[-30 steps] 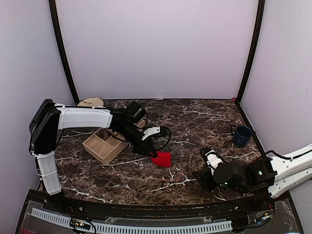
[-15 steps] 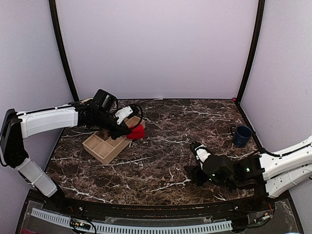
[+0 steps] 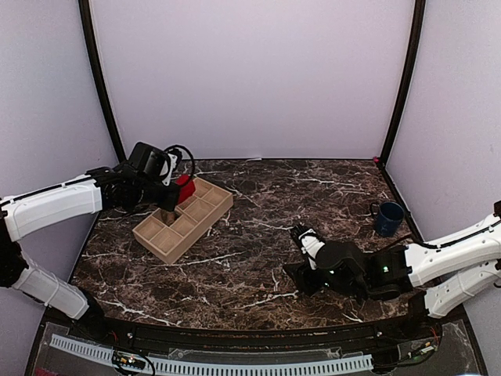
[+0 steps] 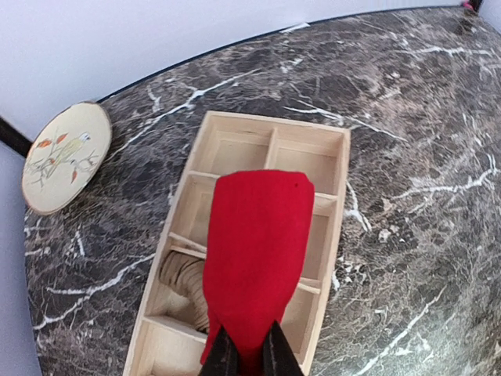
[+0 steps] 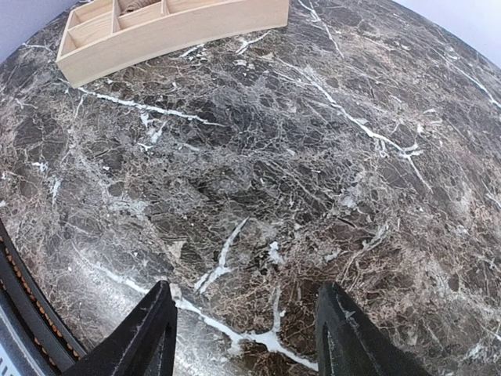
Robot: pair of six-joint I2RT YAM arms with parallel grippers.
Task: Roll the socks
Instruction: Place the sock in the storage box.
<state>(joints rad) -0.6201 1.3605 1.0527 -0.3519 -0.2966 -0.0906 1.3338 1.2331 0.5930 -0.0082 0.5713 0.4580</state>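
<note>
My left gripper [image 4: 249,345] is shut on the lower end of the bright red sock [image 4: 258,258], which hangs over the middle compartments of the wooden tray [image 4: 338,204]. A tan-brown sock [image 4: 184,282] lies bunched in a left compartment, partly hidden behind the red one. From above, the red sock [image 3: 185,189] shows at the left gripper [image 3: 174,184] over the tray's far end [image 3: 169,239]. My right gripper [image 5: 250,313] is open above bare marble, holding nothing, right of centre on the table [image 3: 299,251].
A blue mug [image 3: 388,217] stands near the right edge. A round embroidered disc [image 4: 66,157] lies at the back left, beside the tray. The tray's long side [image 5: 172,31] is far ahead of the right gripper. Black posts flank the back wall.
The left arm has carried the red sock from the table's middle back and left to above the tray. The right arm has shifted left toward the centre, still open.
</note>
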